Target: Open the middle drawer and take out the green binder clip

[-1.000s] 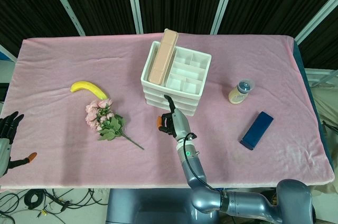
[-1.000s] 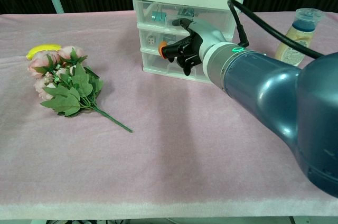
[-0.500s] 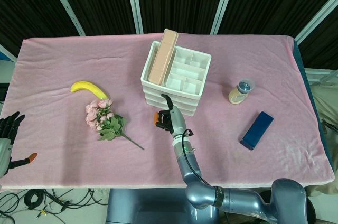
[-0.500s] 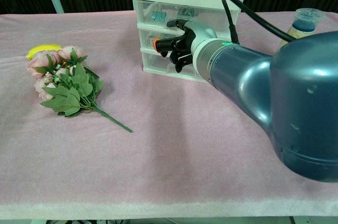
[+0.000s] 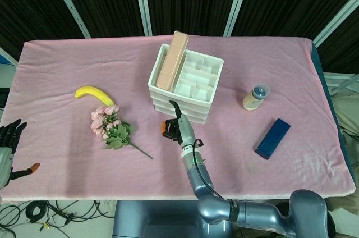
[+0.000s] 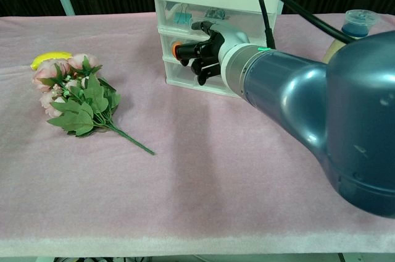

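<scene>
1. Left hand (image 5: 9,140): at the desk's near left edge, fingers spread, holding nothing.
2. Right hand (image 6: 207,49): fingers curled against the white plastic drawer unit's (image 6: 185,73) middle drawer front; grasp indeterminable.
3. Green binder clip: inside the drawer unit.

On a pink cloth (image 5: 67,58), the white drawer unit (image 5: 185,83) carries a tan box (image 5: 173,59), with a yellow banana (image 5: 93,94) and pink, green-leaved flowers (image 5: 112,127) to its left, a dark blue box (image 5: 272,138) and a blue-capped cream bottle (image 5: 256,97) to its right, and the black, orange-tipped right hand (image 6: 200,52) in front.
</scene>
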You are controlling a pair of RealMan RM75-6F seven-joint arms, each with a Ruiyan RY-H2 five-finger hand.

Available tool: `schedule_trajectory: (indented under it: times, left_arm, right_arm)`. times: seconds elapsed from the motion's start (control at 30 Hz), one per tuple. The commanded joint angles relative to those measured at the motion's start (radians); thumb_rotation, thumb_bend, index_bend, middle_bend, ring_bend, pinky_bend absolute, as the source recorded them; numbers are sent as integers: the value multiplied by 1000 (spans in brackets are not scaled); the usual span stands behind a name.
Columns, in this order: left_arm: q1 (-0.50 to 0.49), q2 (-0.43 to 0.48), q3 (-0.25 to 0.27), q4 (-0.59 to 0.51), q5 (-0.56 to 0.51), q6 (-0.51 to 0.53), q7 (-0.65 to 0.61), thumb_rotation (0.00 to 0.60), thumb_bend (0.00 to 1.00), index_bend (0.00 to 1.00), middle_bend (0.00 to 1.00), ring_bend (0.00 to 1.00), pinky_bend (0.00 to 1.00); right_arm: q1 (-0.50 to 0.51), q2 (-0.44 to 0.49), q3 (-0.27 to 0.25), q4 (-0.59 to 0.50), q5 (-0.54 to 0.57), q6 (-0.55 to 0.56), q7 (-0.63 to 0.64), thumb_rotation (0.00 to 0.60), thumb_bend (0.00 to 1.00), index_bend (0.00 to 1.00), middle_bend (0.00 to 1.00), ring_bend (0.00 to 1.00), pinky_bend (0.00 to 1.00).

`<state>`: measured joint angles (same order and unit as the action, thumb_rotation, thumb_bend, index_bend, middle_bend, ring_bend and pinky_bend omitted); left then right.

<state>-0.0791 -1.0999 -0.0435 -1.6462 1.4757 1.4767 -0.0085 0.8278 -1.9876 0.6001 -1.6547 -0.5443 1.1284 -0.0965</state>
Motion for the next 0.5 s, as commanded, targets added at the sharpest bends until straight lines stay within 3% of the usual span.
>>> schedule_trajectory:
  times: [0.03,0.4,0.5]
  left_arm:
    - [0,0,0,0,0,1,0,600,0,0,0,0,0]
    - [1,-2,-2,4,0,5,2,600,0,0,0,0,0]
    - [1,-3,-2,4,1,6,2,600,0,0,0,0,0]
  right_arm:
    - [-5,4,-9,-13,-2,4,2,600,539,123,801,828,783]
    - [-39,25,-71,-89,-15,11,0,600,540,126,801,828,781]
    - [-43,36,-86,-96,-21,13,-12,600,540,81,801,828,782]
